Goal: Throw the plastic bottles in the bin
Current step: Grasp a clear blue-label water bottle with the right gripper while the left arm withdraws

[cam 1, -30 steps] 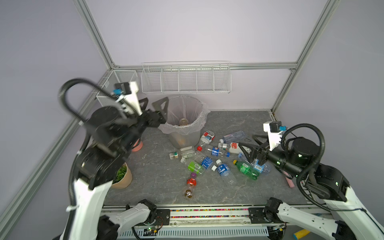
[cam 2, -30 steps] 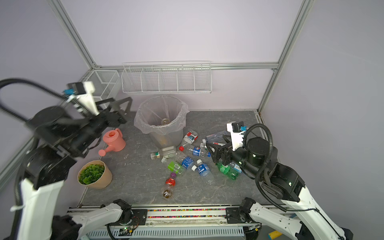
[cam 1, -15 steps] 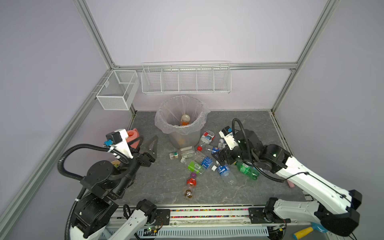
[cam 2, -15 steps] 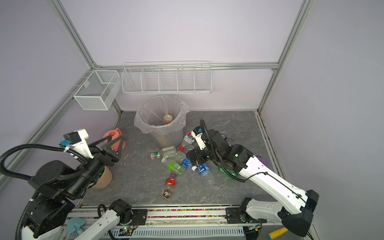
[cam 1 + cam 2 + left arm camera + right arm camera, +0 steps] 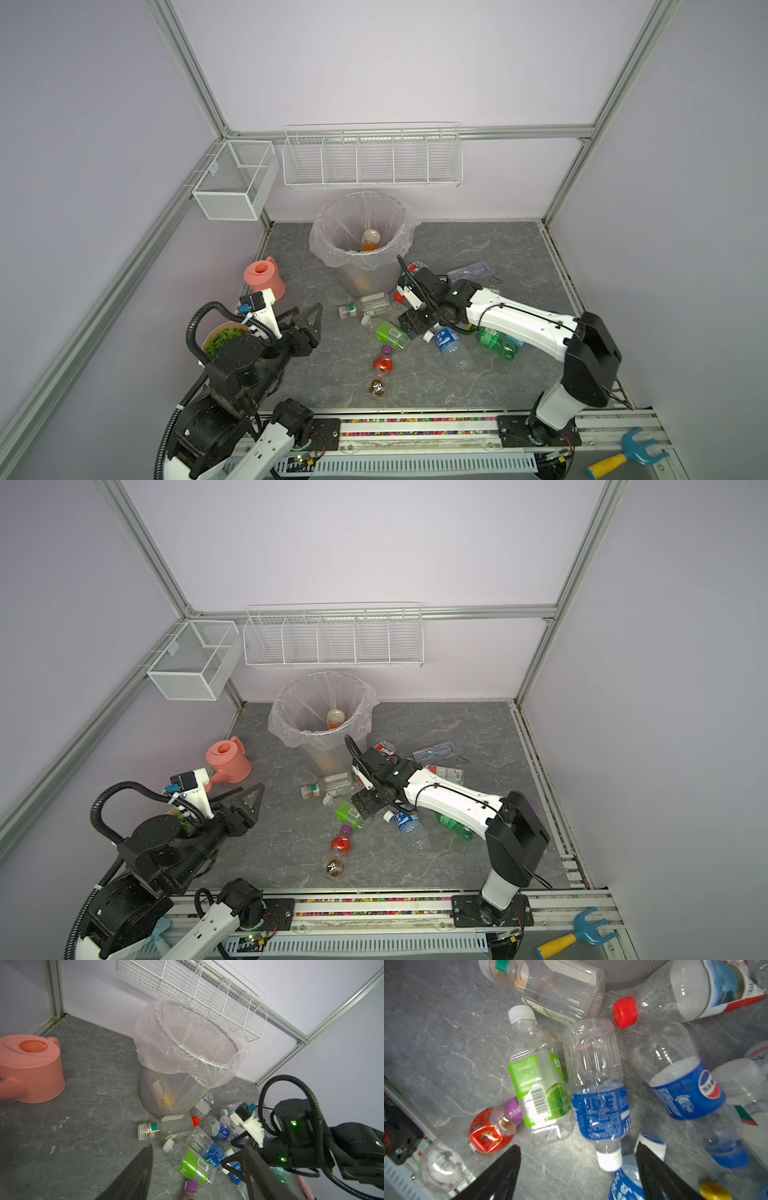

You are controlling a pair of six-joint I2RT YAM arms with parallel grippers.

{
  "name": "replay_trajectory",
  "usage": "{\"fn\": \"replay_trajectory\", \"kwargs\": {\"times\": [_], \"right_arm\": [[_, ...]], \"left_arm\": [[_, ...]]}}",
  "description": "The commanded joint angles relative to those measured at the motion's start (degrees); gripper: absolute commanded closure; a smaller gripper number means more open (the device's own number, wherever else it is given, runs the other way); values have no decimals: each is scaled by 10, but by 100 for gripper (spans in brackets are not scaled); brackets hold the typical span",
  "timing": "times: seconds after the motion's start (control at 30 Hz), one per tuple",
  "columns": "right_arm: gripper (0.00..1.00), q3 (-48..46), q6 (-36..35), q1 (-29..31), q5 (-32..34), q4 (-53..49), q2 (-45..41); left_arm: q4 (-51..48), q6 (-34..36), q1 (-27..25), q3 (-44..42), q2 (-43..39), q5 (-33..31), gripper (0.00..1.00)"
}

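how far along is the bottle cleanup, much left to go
Barely started. Done: one orange-labelled bottle lies in the bin. In hand: nothing. The right pincer is open, low over a blue-labelled bottle, and the left pincer is open and empty. Left: all the rest, such as the green-labelled bottle, the red-labelled bottle and the green bottle.
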Motion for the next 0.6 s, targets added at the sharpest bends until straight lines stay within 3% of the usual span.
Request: {"fn": "replay_trajectory", "kwargs": {"times": [0.0, 0.27, 0.57], "right_arm": [[12, 39, -15, 5, -2, 18, 46], [23, 80, 0, 7, 42, 26, 131], [24, 89, 7, 5, 76, 14, 165]], "left_arm": [[-25, -21, 1, -4, -15, 2, 32], [-50, -34, 1, -16, -41, 0, 33], [-62, -40, 1, -29, -60, 1, 34]]}}
